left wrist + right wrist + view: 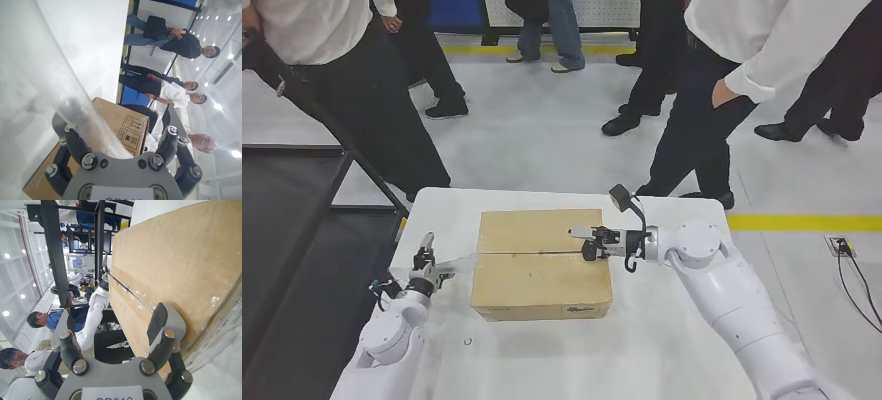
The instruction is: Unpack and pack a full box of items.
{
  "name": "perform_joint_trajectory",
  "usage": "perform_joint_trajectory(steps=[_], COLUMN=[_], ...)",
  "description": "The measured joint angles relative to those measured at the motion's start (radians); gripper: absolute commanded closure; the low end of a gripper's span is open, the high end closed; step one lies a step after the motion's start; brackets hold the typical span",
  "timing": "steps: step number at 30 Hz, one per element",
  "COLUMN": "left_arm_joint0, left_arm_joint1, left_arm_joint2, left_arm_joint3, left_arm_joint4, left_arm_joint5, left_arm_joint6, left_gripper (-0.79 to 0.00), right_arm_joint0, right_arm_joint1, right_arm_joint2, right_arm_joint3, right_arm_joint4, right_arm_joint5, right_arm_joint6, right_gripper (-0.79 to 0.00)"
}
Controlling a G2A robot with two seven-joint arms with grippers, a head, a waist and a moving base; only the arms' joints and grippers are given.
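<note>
One closed box (542, 260) sits in the middle of the desk (662, 330). The top view puts the right tool (580, 237) over it and the left tool (426, 252) just beside its end. The right wrist view adds the taped seam (132, 292) and that tool's jaws apart, with one pad (157, 323) close over the cardboard. The left wrist view shows jaws apart too, with a clear strip (88, 117) lying along one side.
</note>
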Motion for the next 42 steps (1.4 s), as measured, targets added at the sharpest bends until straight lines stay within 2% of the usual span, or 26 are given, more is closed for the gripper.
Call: perform_joint_trajectory(steps=[8, 19, 27, 35, 42], left_arm_joint0=[0.029, 0.094, 0.108, 0.058, -0.036], left_arm_joint1=[0.007, 0.012, 0.016, 0.017, 0.017], left_arm_joint2=[-0.059, -0.119, -0.133, -0.124, -0.120], left_arm_joint3=[-0.050, -0.163, -0.226, -0.179, -0.042], left_arm_joint4=[0.014, 0.023, 0.054, 0.057, 0.034], left_arm_joint5=[-0.053, -0.142, -0.128, -0.036, 0.041], left_arm_joint6=[0.000, -0.035, -0.067, -0.091, -0.109], left_gripper=[-0.785, -0.785, -0.785, -0.785, -0.785], right_arm_joint0=[0.010, 0.019, 0.018, 0.011, 0.002], right_arm_joint1=[-0.002, -0.007, -0.009, -0.006, -0.002], right_arm_joint2=[-0.005, -0.014, -0.019, -0.019, -0.017], right_arm_joint3=[0.015, 0.035, 0.039, 0.024, 0.003], right_arm_joint4=[0.003, 0.012, 0.014, 0.005, -0.004], right_arm_joint5=[-0.005, -0.015, -0.020, -0.013, -0.001], right_arm_joint6=[0.009, 0.018, 0.019, 0.017, 0.017], right_gripper=[-0.785, -0.785, -0.785, -0.785, -0.785])
